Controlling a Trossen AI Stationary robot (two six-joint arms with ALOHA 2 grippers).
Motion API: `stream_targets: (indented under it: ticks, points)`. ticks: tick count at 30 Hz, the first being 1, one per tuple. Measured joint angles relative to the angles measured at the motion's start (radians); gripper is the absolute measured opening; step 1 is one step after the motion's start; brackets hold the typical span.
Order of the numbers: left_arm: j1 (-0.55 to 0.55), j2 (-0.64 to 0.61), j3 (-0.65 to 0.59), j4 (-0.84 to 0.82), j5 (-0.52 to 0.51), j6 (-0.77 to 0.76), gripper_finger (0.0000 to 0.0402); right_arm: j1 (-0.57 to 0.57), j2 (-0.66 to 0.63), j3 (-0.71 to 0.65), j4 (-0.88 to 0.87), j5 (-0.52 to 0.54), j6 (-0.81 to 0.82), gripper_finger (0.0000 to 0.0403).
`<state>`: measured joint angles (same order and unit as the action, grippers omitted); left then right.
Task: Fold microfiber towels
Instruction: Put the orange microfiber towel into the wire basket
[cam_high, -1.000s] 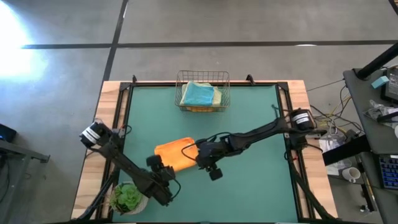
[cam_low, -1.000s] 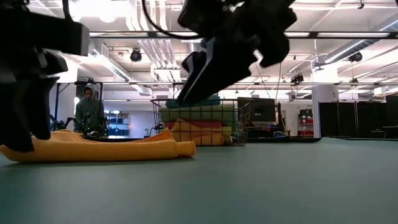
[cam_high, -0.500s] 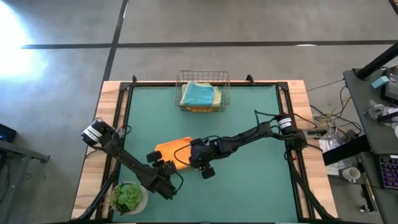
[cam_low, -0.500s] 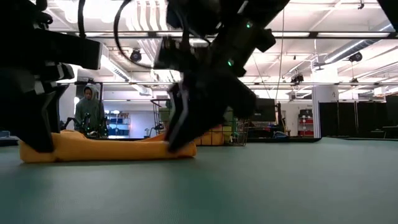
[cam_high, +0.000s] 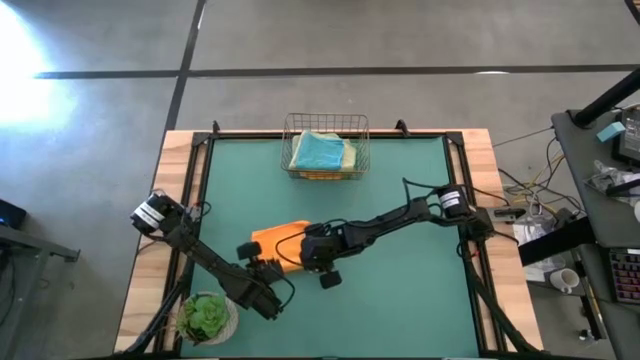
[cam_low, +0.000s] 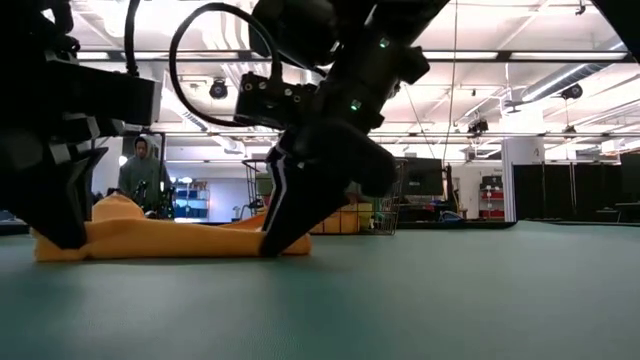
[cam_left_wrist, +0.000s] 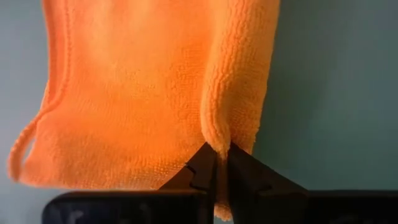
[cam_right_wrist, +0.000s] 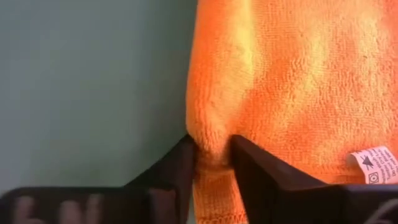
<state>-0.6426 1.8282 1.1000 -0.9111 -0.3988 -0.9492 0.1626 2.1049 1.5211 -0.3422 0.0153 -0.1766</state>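
Note:
An orange microfiber towel (cam_high: 276, 240) lies folded on the green table mat, left of the middle. My left gripper (cam_high: 263, 262) is at the towel's near left end, shut on it. At the near right end, my right gripper (cam_high: 305, 256) is closing on a ridge of the cloth. In the low view the towel (cam_low: 170, 238) lies as a low strip between the left gripper (cam_low: 62, 230) and the right gripper (cam_low: 283, 232). More towels, a teal one (cam_high: 322, 150) uppermost, lie in the wire basket. My left gripper pinches a small pucker of the orange towel at its near edge (cam_left_wrist: 217, 138) between its two fingertips, beside a thick folded side. The fingers slant down from the near left. The rest of the towel lies on the mat. My right gripper has a raised ridge of the towel's near edge (cam_right_wrist: 212, 148) between its two fingers (cam_right_wrist: 249, 163), and the cloth fills the gap. The fingers slant down from the right. A white label (cam_right_wrist: 373, 165) shows beside them. The towel rests on the mat.
A wire basket (cam_high: 327, 128) stands at the far middle of the mat. A potted green plant (cam_high: 206, 318) sits at the near left corner, close to the left arm. A person (cam_low: 141, 176) stands in the room behind. Bare mat lies to the right.
My right gripper has come down and toward the table's left onto the towel's near right end, tipping more steeply. The towel's left end, by my left gripper, has bunched up a little; a ridge of its near right end is now between my right gripper's fingers.

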Motion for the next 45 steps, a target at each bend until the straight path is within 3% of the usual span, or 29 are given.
stream_targets:
  ticks: [5, 13, 21, 36, 45]
  points:
    - [0.000, -0.004, -0.003, 0.033, 0.004, 0.082, 0.0009, -0.003, -0.001, 0.000, 0.001, 0.001, 0.022, 0.0020]
    - [0.002, -0.027, -0.012, 0.040, 0.034, 0.125, 0.0006, -0.003, -0.005, 0.004, -0.012, 0.010, 0.064, 0.0014]
    - [0.014, -0.030, 0.018, 0.041, 0.154, 0.156, 0.0009, -0.003, -0.005, 0.017, -0.021, 0.012, 0.062, 0.0013]
    - [0.033, -0.030, 0.039, 0.071, 0.181, 0.144, 0.0150, -0.004, -0.004, 0.029, -0.039, 0.013, 0.065, 0.0013]
    - [0.060, -0.031, -0.015, 0.142, 0.095, 0.088, 0.0166, -0.004, -0.004, 0.030, -0.042, 0.007, 0.065, 0.0013]
